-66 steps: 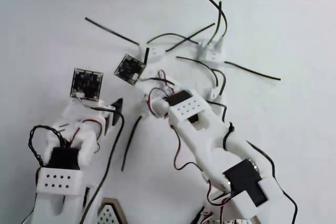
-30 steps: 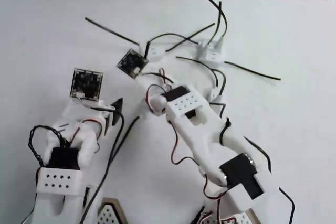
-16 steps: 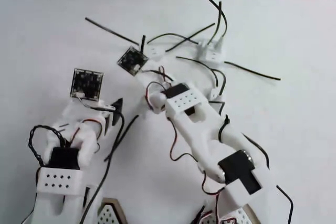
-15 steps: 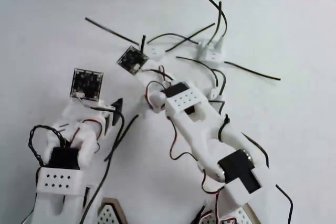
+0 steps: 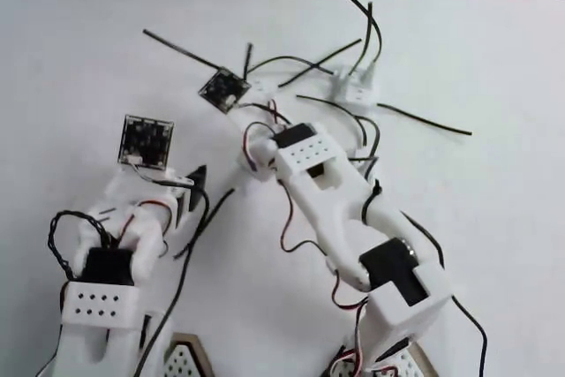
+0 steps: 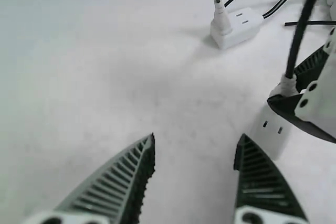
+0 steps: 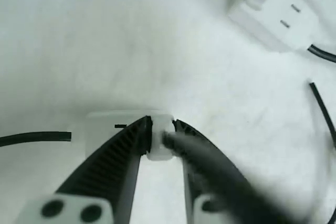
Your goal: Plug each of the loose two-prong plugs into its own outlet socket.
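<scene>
1. High view: the right gripper [image 5: 252,96] is far out over the white table [image 5: 79,50], at a white outlet block [image 5: 265,87] among loose black cords [image 5: 424,121]. A second outlet block [image 5: 357,93] lies near it, off to one side. The left gripper [image 5: 190,190] sits close to its own arm's base, well apart from both blocks.

2. Left wrist view: the left gripper's fingers are spread wide over bare table and hold nothing. Farther off, the second outlet block already carries a seated plug [image 6: 220,20], its cord rising away. Nearer, the right gripper is at the top of the outlet block, whose free slots show on its face.

3. Right wrist view: the right gripper pinches the white two-prong plug [image 7: 159,141] by its body, directly over the outlet block. I cannot tell whether the prongs have entered the slots.

4. Handling, as I judge it: the plug is small, light, rigid and smooth, so it may twist in the grip. The springy cord will tug it sideways. It is best held on the flat sides of the body, clear of the prongs. The block looks light and unanchored, and it may slide when pushed.
</scene>
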Motion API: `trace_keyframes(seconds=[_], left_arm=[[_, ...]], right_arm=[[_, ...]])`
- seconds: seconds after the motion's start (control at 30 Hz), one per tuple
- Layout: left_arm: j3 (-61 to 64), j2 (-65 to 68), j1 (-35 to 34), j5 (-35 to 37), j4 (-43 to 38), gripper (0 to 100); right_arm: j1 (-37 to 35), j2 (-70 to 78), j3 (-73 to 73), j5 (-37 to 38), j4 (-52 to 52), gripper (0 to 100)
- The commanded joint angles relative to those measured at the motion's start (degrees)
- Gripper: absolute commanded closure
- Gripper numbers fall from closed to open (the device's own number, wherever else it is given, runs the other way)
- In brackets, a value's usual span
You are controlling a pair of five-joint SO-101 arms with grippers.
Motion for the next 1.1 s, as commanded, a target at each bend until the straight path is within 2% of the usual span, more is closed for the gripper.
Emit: trace_keyframes(seconds=[0.0,0.3,0.6,0.73,0.9,0.97,1.07], left_arm=[[-0.35,-1.19,-0.22,0.09,-1.32,75],[-0.35,-1.19,-0.22,0.09,-1.32,75],[-0.35,-1.19,-0.22,0.09,-1.32,75],[-0.35,-1.19,-0.22,0.09,-1.32,75],[-0.35,-1.19,-0.22,0.09,-1.32,75],[-0.35,-1.19,-0.22,0.09,-1.32,75],[-0.35,-1.19,-0.22,0.09,-1.32,75]], right_arm=[[0.57,-1.8,0.0,-2.81,4.26,98.1],[0.66,-7.87,0.44,-13.01,5.23,98.1],[1.1,-1.98,0.0,-13.45,1.63,98.1],[6.11,-3.03,-1.67,-9.85,-0.66,98.1],[16.04,-3.56,-2.73,-9.58,-10.59,98.1],[18.68,-3.74,-2.73,-9.85,-13.41,98.1],[19.47,-3.82,-2.81,-14.51,-14.11,95.0]])
